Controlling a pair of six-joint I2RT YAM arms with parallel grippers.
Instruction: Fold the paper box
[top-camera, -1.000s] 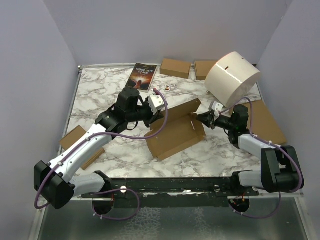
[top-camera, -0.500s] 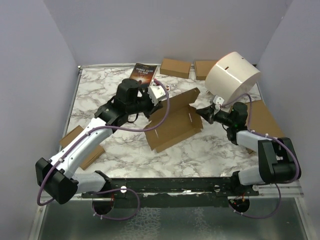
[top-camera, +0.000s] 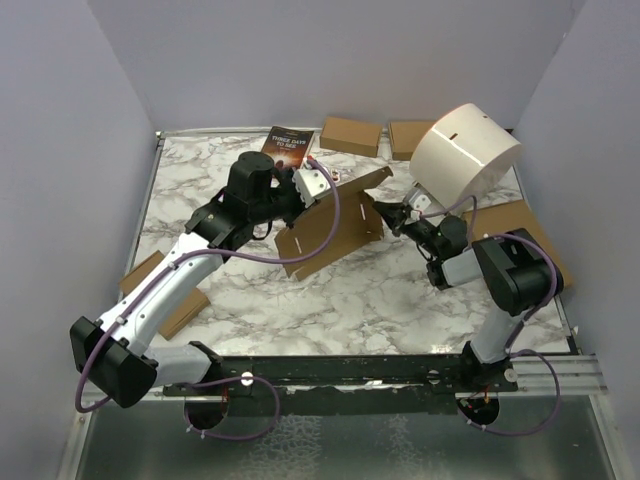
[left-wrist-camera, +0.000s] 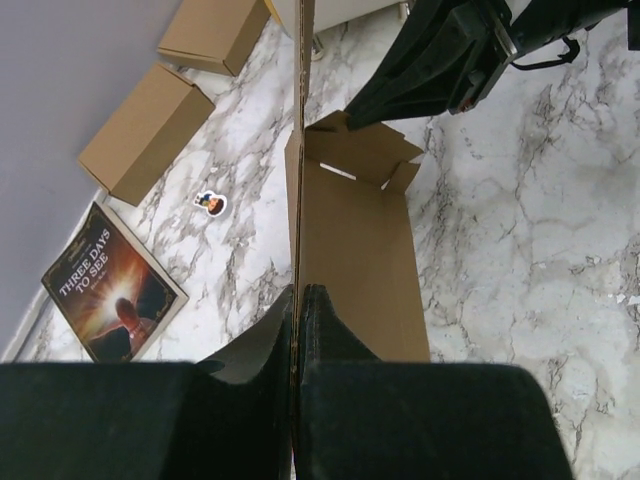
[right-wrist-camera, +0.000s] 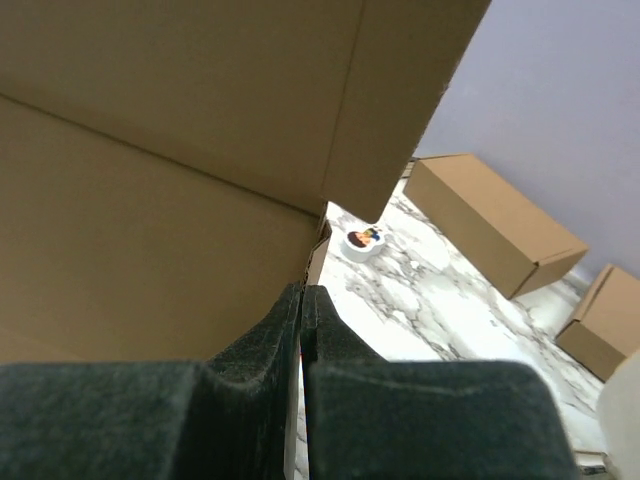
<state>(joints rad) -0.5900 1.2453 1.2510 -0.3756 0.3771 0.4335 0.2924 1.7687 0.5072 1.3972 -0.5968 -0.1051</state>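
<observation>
At centre, tilted brown paper box (top-camera: 330, 232), left hand (left-wrist-camera: 300, 300) and right hand (right-wrist-camera: 301, 296) pinching its edges

The top camera hangs above and behind the arm bases and looks down and forward over the whole table (top-camera: 420, 300), out to its far edge and the walls. The left wrist camera sits close behind the left gripper (left-wrist-camera: 298, 295), sighting along the box (left-wrist-camera: 355, 250) edge. It faces right across the table toward the right arm (left-wrist-camera: 450, 50), with the far edge on its left. The right wrist camera sits just as close behind the right gripper (right-wrist-camera: 301, 292), facing left and toward the far edge, with cardboard filling most of its view. Both wrist views share the sticker (left-wrist-camera: 209, 203) and the two small boxes (left-wrist-camera: 145, 130) at the far edge; the top view takes in those boxes too.
</observation>
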